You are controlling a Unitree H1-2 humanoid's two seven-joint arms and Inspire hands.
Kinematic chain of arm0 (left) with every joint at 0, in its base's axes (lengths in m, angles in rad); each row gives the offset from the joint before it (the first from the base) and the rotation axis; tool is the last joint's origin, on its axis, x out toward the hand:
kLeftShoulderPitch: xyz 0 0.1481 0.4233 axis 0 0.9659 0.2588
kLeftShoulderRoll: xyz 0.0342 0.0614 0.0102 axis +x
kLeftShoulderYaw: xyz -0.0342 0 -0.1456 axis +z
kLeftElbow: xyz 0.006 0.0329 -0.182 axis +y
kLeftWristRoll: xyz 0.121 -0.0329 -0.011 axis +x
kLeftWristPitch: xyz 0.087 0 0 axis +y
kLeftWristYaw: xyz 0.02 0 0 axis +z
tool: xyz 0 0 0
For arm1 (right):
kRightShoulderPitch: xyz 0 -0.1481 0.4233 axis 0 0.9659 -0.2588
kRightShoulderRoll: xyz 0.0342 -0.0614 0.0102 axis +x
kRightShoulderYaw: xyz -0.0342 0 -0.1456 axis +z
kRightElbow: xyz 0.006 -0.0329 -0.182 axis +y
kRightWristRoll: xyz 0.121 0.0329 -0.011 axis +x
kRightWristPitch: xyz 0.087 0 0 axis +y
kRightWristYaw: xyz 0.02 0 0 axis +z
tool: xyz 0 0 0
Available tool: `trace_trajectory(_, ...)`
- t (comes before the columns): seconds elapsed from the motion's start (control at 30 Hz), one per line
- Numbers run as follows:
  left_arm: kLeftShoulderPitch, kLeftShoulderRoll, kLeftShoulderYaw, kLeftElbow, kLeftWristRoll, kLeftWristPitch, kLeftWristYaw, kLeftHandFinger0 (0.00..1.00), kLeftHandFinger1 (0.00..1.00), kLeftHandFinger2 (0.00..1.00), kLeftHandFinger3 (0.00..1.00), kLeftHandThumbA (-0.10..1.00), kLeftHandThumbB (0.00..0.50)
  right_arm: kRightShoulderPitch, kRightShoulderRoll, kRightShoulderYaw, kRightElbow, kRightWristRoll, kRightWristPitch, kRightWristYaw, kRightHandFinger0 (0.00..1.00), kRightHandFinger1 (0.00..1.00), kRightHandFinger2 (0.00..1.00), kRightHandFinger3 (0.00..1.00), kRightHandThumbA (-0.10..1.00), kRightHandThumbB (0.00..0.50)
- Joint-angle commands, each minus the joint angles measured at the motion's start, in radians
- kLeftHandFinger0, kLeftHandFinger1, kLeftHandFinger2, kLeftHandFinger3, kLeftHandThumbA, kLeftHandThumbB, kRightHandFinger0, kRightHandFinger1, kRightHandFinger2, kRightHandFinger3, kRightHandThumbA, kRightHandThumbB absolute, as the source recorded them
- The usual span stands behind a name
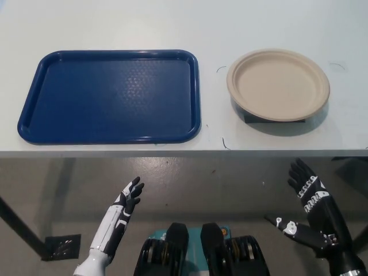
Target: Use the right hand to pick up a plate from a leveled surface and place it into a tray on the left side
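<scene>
Both hands hang open and empty below the table (115, 23) edge: left hand (127, 198), right hand (307, 190). Plate (278, 85) sits apart from tray (109, 95).

Looks like a lab or test room, not a home. Pale, plain table (115, 23), bare surface with small pen marks near its front edge around 3 o'clock. Staged props only: blue cafeteria-style tray (34, 123) at 10 o'clock, beige disposable plate (278, 84) at 2 o'clock, raised on a dark block (253, 118). Below the table edge, smooth grey concrete-like floor (218, 184). Dark table leg (20, 227) running to a foot plate (60, 246) at 8 o'clock.
</scene>
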Motion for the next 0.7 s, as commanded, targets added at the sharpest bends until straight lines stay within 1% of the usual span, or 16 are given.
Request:
trace_trajectory(0.0, -0.019, 0.012, -0.011, -0.009, 0.025, -0.084, -0.012, 1.0, 1.0, 1.0, 1.0, 1.0, 0.144, -0.119, 0.038, -0.141, -0.171, 1.022, 0.486, -0.08, 1.0, 1.0, 1.0, 1.0, 1.0, 0.371)
trace_trajectory(0.17, -0.021, 0.011, -0.011, -0.005, 0.019, -0.085, -0.015, 1.0, 1.0, 1.0, 1.0, 1.0, 0.149, -0.151, 0.065, -0.16, -0.116, 1.017, 0.506, -0.067, 1.0, 1.0, 1.0, 1.0, 1.0, 0.377)
trace_trajectory(0.23, -0.02, 0.01, -0.011, -0.005, 0.018, -0.087, -0.015, 1.0, 1.0, 1.0, 1.0, 1.0, 0.141, -0.155, 0.075, -0.165, -0.107, 1.022, 0.516, -0.08, 1.0, 1.0, 1.0, 1.0, 1.0, 0.384)
trace_trajectory(0.67, -0.023, 0.009, -0.011, -0.006, 0.021, -0.083, -0.013, 1.0, 1.0, 1.0, 1.0, 1.0, 0.146, -0.197, 0.113, -0.202, -0.077, 1.032, 0.553, -0.109, 1.0, 1.0, 1.0, 1.0, 1.0, 0.387)
